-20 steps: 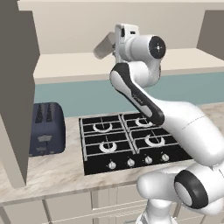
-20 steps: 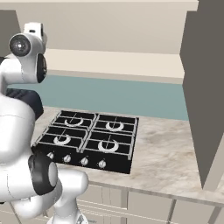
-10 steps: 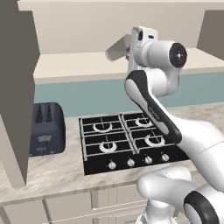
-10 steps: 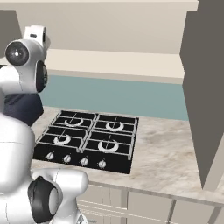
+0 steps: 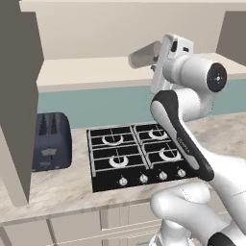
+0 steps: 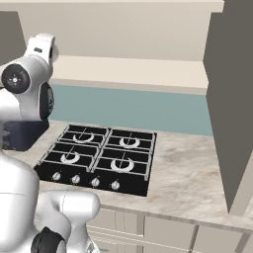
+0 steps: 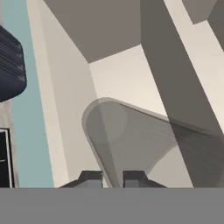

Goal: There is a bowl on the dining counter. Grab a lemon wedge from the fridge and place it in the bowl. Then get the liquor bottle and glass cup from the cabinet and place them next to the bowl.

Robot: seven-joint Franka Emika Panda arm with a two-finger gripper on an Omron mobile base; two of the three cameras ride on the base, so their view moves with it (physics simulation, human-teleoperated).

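Note:
My gripper (image 5: 156, 61) is shut on the glass cup (image 5: 144, 54), a grey translucent tumbler. It holds the cup tilted on its side in the air, just in front of the cabinet's beige shelf (image 5: 91, 73). In the hand view the glass cup (image 7: 131, 140) flares out from between my gripper's (image 7: 112, 178) two dark fingertips (image 7: 89, 177), which pinch its wall. The cabinet stands open, with one door (image 5: 17, 101) at the left and the other door (image 6: 232, 99) at the right. The bowl, lemon wedge, fridge, dining counter and liquor bottle are out of view.
A black four-burner hob (image 5: 137, 153) sits in the marbled counter (image 5: 62, 192) below the cabinet. A dark blue toaster (image 5: 50, 141) stands to the left of the hob. A teal backsplash (image 6: 148, 108) runs behind them. Cream drawer fronts (image 6: 163, 232) line the counter's front.
The hand with the glass cup has swung to the right and slightly down, away from the shelf. The arm's upper joint has moved right with it. The grip has stayed the same.

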